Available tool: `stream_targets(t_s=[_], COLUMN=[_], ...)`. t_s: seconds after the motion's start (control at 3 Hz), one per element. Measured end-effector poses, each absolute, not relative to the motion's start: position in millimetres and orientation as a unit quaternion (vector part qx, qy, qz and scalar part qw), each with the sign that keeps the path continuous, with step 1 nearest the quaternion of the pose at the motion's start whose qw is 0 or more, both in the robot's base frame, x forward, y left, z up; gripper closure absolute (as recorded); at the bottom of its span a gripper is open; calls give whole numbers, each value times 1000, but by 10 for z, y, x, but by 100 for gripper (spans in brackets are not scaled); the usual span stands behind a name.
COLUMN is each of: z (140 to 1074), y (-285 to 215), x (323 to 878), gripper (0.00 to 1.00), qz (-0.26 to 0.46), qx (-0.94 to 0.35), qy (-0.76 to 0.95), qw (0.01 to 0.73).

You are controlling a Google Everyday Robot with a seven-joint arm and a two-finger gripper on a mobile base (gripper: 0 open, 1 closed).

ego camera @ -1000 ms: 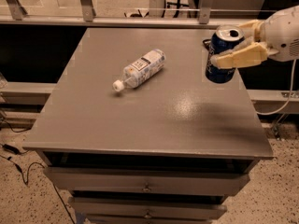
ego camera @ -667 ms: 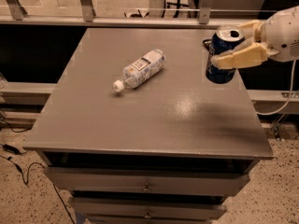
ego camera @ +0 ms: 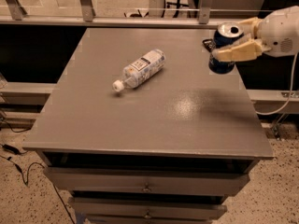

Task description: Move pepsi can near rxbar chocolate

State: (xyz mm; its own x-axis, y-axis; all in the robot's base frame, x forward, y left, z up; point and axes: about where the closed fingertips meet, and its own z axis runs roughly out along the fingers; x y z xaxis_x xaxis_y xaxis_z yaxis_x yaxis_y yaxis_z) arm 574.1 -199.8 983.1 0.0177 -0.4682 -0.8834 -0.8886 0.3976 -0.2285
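Observation:
The dark blue pepsi can [ego camera: 220,66] with a silver top hangs upright at the right edge of the grey table [ego camera: 154,120]. My gripper [ego camera: 225,45] reaches in from the right, and its cream fingers [ego camera: 239,52] are shut around the can's body. The can hangs clear above the table. The rxbar chocolate [ego camera: 207,44] shows only as a small black corner just behind and left of the can, close to it. The rest of it is hidden by the can.
A clear plastic bottle [ego camera: 140,68] with a white cap lies on its side in the middle left of the table. Drawers [ego camera: 145,185] sit below the front edge. A railing [ego camera: 140,21] runs behind the table. A cable [ego camera: 285,101] hangs at the right.
The gripper and the can have shifted slightly up and back in the view. The bottle has not moved.

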Motion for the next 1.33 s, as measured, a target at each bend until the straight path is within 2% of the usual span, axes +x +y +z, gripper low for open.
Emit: stream_targets(t_s=[0.33,0.67,1.33], z=[9775,9738,9399], y=[-2291,-2420,-2626], x=[6401,6709,6977], gripper=[100,100,100], qz=[185,180,190], qx=[-486,-471,-434], qy=[669,670,696], qw=[532,545,539])
